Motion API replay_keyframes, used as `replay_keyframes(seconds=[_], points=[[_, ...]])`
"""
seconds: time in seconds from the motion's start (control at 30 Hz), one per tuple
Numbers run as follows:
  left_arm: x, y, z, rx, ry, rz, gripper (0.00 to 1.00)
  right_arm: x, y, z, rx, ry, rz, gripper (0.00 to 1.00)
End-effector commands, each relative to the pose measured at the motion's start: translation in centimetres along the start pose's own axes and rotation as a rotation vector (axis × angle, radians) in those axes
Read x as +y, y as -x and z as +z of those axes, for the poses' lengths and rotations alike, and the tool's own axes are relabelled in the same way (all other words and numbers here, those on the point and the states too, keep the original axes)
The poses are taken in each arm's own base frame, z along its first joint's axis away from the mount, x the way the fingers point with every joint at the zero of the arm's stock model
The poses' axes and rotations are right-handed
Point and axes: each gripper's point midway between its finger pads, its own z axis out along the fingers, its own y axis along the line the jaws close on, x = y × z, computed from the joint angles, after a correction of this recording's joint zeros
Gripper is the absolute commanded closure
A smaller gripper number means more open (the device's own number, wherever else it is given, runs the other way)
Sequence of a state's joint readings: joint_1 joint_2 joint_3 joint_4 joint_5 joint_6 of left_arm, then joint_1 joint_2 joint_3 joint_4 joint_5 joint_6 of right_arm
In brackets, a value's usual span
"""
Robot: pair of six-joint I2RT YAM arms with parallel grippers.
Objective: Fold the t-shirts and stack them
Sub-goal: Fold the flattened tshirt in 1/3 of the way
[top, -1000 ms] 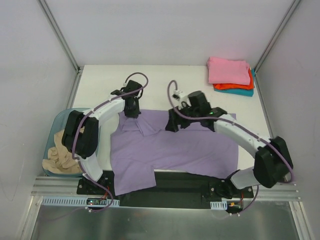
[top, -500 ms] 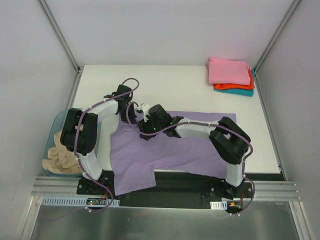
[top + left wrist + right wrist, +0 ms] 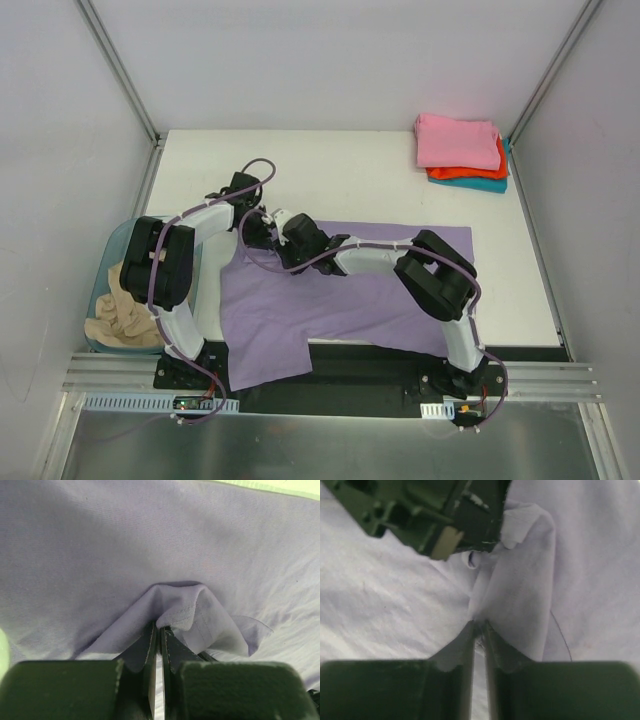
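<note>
The lavender t-shirt (image 3: 340,300) lies spread flat over the near half of the worktop (image 3: 330,170), with 1 near-left flap reaching past the near edge. Both arms converge on its far-left corner. The left jaws are pressed fully together on a small peak of lavender cloth, pulling it up into a tent above the flat fabric. The right jaws, just beside them, stand at a narrow slit with a ridge of the same cloth running in between, so they appear to pinch it too. 2 grips this close probably serve to pass the corner across or to secure both layers before a fold is drawn over the body; that is a judgement.

3 folded shirts sit stacked at the far-right corner, well apart from the work: pink t-shirt (image 3: 458,140) on top, orange-red t-shirt (image 3: 465,172) beneath, teal t-shirt (image 3: 495,184) lowest; this likely keeps the folding area free. The tan t-shirt (image 3: 118,310) lies crumpled in the bin (image 3: 125,232) at the left, not yet folded.
</note>
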State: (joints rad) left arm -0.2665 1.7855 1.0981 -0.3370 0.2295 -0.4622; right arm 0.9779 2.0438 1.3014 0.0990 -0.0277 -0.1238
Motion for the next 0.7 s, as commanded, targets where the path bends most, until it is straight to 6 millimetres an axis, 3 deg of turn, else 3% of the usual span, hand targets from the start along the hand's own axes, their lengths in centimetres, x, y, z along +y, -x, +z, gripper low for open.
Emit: replay_keyframes(seconds=[0.0,0.07,0.13,0.23,0.33,0.67], points=[[-0.4,0.6,-1.4,-0.037,-0.024,-0.002,1.0,-0.7,0.8,-0.3,0.009,-0.078,-0.035,0.93],[-0.6,0.7,-1.8,-0.047,-0.03,0.004,1.0,-0.7,1.6,-1.0,-0.007,-0.08,-0.038,0.99],[-0.5,0.9,-2.1,-0.06,-0.026,0.006,1.0,-0.6,1.9,-1.6,-0.01,-0.075,-0.04,0.99],[-0.7,1.1,-3.2,-0.098,-0.027,0.012,1.0,0.6,4.2,-4.0,-0.066,-0.026,-0.044,0.99],[-0.8,0.8,-4.2,-0.115,-0.039,0.009,1.0,2.2,4.5,-5.9,-0.061,0.07,-0.072,0.99],[0.7,-4.7,-6.2,-0.062,-0.039,-0.067,1.0,4.5,0.2,-10.1,0.134,0.239,-0.139,0.99]])
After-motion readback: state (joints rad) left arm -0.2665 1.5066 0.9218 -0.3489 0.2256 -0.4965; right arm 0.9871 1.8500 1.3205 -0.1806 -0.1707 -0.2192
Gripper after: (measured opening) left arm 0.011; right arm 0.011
